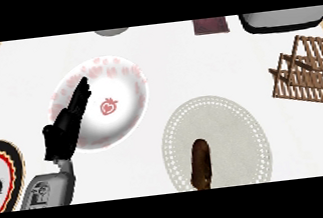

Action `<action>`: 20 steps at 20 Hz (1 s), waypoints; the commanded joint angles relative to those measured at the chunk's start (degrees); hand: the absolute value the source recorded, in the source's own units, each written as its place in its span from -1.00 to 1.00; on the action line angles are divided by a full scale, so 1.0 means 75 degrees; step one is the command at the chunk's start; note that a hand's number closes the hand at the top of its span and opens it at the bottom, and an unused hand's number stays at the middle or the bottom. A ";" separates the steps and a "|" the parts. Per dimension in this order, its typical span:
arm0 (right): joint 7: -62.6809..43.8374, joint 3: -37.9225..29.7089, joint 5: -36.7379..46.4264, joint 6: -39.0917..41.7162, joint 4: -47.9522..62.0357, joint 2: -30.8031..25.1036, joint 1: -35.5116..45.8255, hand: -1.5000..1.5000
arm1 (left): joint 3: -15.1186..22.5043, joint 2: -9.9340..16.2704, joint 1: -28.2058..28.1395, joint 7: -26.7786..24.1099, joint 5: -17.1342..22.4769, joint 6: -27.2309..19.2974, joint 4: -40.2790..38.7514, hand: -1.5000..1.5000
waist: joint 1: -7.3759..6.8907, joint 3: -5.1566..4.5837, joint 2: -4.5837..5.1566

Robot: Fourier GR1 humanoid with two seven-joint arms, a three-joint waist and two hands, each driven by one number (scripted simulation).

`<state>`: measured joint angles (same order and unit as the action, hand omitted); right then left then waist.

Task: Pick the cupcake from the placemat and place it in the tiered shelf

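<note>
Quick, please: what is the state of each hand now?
Left hand: open, fingers straight, over the plate, holding nothing.
Right hand: not in view.

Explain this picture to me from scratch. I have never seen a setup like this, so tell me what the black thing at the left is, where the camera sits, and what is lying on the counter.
The camera sits in a humanoid robot's head and looks steeply down at a white counter. The black shape at the left is the robot's left hand on a grey forearm; its fingers are straight and it holds nothing. It shows over the edge of a white plate with a red strawberry print. The right hand is not in the picture.

At the lower middle lies a round pale placemat with a long brown item on it; I cannot tell what that item is. At the right stands a wooden slatted shelf. A second plate with a dark patterned rim shows at the lower left edge. Along the far edge are a dark red book-like object, a white and black appliance and a partly cut-off grey object.
</note>
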<state>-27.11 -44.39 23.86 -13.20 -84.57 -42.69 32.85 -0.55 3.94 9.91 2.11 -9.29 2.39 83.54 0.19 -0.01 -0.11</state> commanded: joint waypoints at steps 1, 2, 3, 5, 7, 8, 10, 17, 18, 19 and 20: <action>-0.0250 -0.0993 -0.0648 -0.0276 -0.0154 -0.0222 0.0089 -1.00 | -0.0055 0.0075 -0.0121 -0.0247 0.0023 0.0081 -0.0217 0.00 | 0.0075 0.0002 -0.0011; -0.0564 -0.0812 -0.0377 -0.0488 0.0055 -0.0511 0.0428 -1.00 | 0.0154 -0.0275 0.0193 0.0100 -0.0205 -0.0306 -0.0099 0.00 | 0.0009 0.0000 0.0004; -0.1102 -0.1217 -0.0602 -0.0035 -0.0715 -0.0565 -0.0155 -1.00 | -0.0010 -0.0061 0.0047 0.0178 0.0033 -0.0056 0.0153 0.00 | 0.0112 -0.0001 -0.0038; -0.1196 -0.1562 -0.0632 0.0079 0.0097 -0.1287 -0.0069 -1.00 | -0.0031 -0.0052 -0.0027 -0.0275 0.0005 -0.0019 -0.0331 0.00 | 0.0083 -0.0002 -0.0002; -0.1421 -0.2044 -0.1004 0.0610 0.0294 -0.1756 -0.0339 -1.00 | -0.0193 0.0016 0.0291 -0.0370 -0.0002 -0.0083 -0.0597 0.00 | 0.0154 -0.0003 -0.0002; -0.1995 -0.2339 -0.1124 0.0979 -0.0087 -0.1851 -0.0628 -1.00 | -0.0124 -0.0034 0.0182 -0.0074 0.0016 -0.0098 -0.0258 0.00 | 0.0213 -0.0003 -0.0037; -0.2113 -0.2995 -0.1441 0.1716 -0.0175 -0.1799 -0.1419 -1.00 | -0.0069 -0.0020 -0.0184 -0.0153 -0.0040 -0.0112 -0.0126 0.00 | 0.0316 0.0003 -0.0067; -0.1635 -0.5105 -0.2286 0.3910 0.0434 -0.2365 -0.3233 -1.00 | -0.0177 0.0155 -0.0484 -0.0221 0.0111 0.0052 0.0201 0.00 | 0.0274 0.0002 -0.0052; -0.0833 -0.5622 -0.2391 0.4189 0.1377 -0.2544 -0.3511 -1.00 | -0.0154 0.0033 -0.0449 -0.0376 0.0024 -0.0092 -0.0067 0.00 | 0.0432 0.0013 -0.0063; -0.0759 -0.5885 -0.2523 0.4668 0.1094 -0.2356 -0.3879 -1.00 | 0.0093 -0.0095 -0.0835 -0.0176 -0.0063 -0.0122 0.0400 0.00 | 0.0389 0.0013 -0.0087; -0.0490 -0.6181 -0.2622 0.4804 0.1381 -0.2229 -0.4054 -1.00 | 0.0021 -0.0053 -0.0573 -0.0075 -0.0044 -0.0132 0.0360 0.00 | 0.0313 0.0012 -0.0058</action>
<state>-35.44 -82.57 7.00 15.19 -77.92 -59.47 9.31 -0.70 3.65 6.46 1.22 -9.47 1.52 85.07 2.65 0.04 -0.59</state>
